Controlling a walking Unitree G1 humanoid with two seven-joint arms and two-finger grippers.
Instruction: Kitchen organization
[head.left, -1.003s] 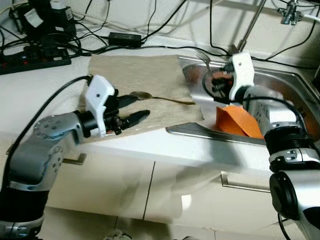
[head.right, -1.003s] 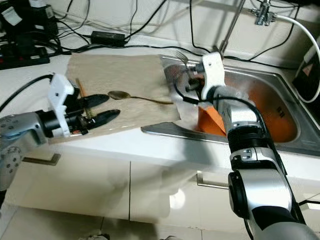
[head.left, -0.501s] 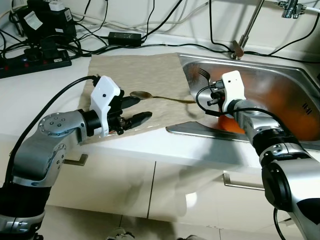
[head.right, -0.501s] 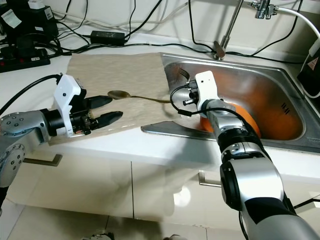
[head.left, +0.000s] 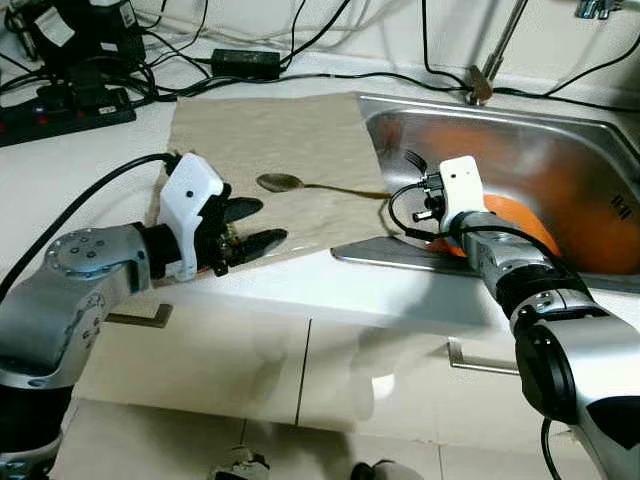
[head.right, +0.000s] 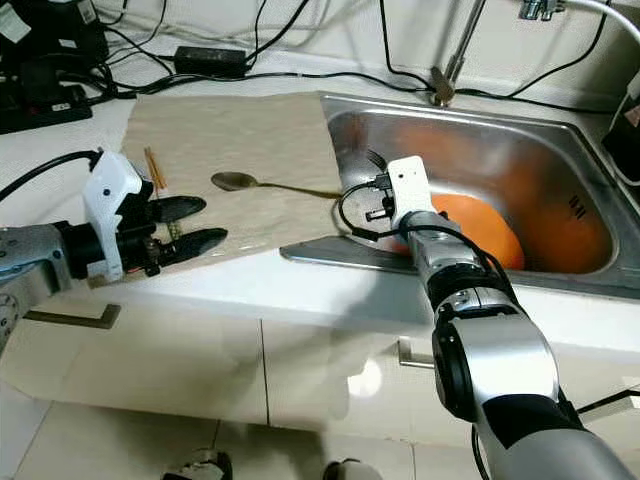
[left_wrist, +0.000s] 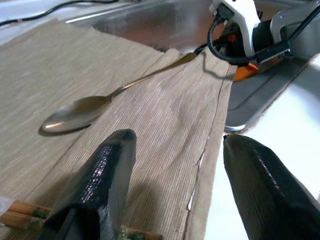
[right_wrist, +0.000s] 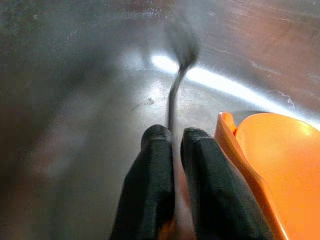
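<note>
R gripper (right_wrist: 172, 145) w/ fork (head.left: 415, 160) lowered into sink (head.left: 560, 130); orange bowl (head.left: 520, 215) inside.

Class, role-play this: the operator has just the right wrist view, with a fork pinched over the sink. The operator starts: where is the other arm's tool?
Observer: The left tool hovers open over the near edge of the beige mat.
Operator: Anything on that mat?
Observer: A spoon lies on it, handle pointing towards the sink.
Operator: Anything else?
Observer: Wooden chopsticks lie on the mat beside the left tool.
</note>
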